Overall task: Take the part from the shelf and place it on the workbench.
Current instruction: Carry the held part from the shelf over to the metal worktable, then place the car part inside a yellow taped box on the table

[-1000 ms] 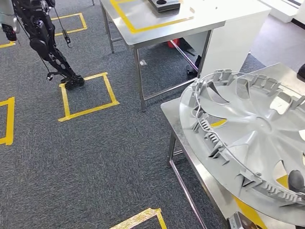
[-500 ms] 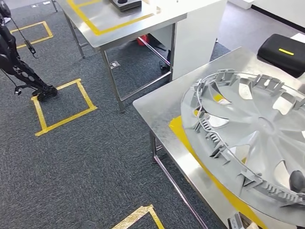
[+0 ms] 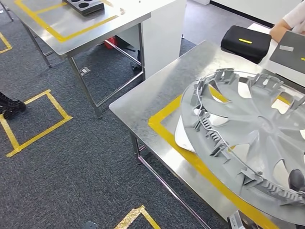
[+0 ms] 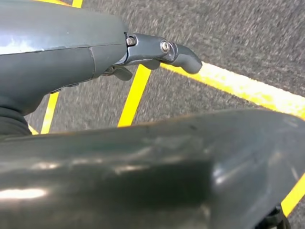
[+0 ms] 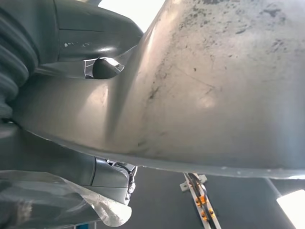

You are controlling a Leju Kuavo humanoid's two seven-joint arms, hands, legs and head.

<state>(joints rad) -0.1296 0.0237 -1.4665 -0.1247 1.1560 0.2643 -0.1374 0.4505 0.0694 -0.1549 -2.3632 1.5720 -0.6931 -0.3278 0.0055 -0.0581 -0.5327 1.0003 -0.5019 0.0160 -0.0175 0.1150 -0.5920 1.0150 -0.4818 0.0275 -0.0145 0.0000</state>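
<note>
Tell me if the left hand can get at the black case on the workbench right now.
Probably not. The left hand hangs over the carpet and yellow tape, holding nothing, while the black case lies at the far side of the workbench, beyond the big wheel cover that the right hand carries.

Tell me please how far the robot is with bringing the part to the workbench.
Done: the part, a grey wheel cover, is off the shelf and in the right hand, which grips its rim. In hand: the cover hangs tilted over the steel workbench, above the yellow tape outline. The left hand holds nothing. Left: lower the cover onto the bench and let go.
</note>
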